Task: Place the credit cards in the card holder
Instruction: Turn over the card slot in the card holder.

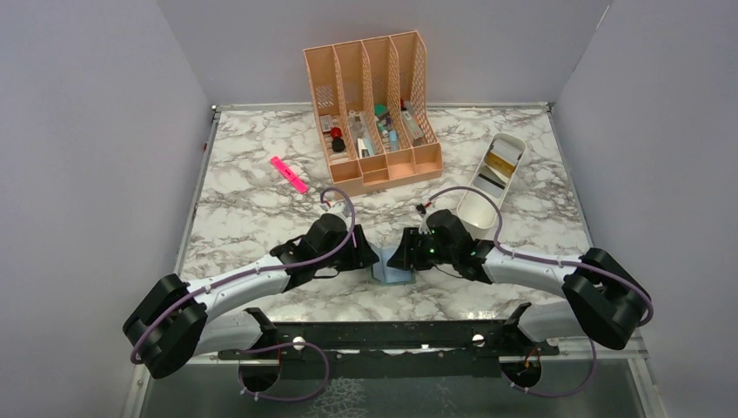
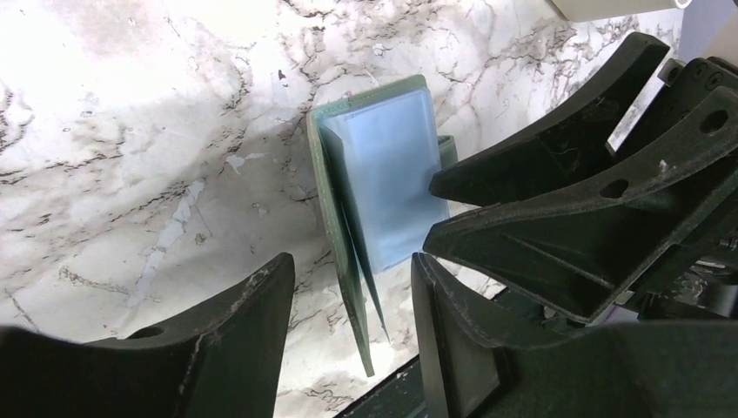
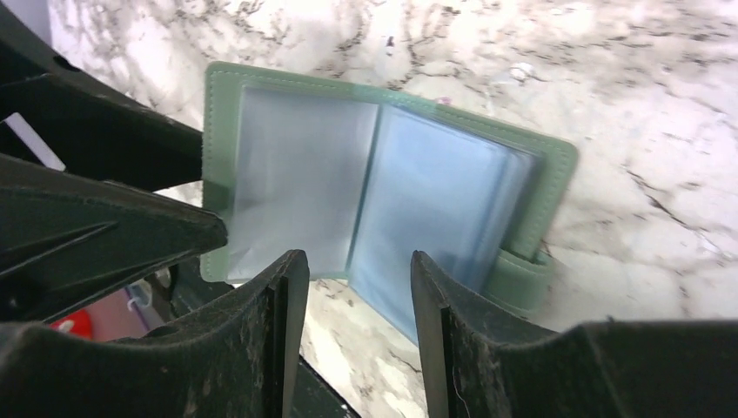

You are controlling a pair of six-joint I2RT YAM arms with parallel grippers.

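The marble table (image 1: 252, 218) carries a peach organizer (image 1: 376, 165), a pink highlighter (image 1: 289, 174) and a white tray (image 1: 472, 213) (farther back). A card holder (image 3: 374, 200) lies open near the front.

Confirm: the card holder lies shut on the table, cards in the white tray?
No: the card holder lies open, pockets showing, as the right wrist view shows. It is on the table, with the cards in the white tray.
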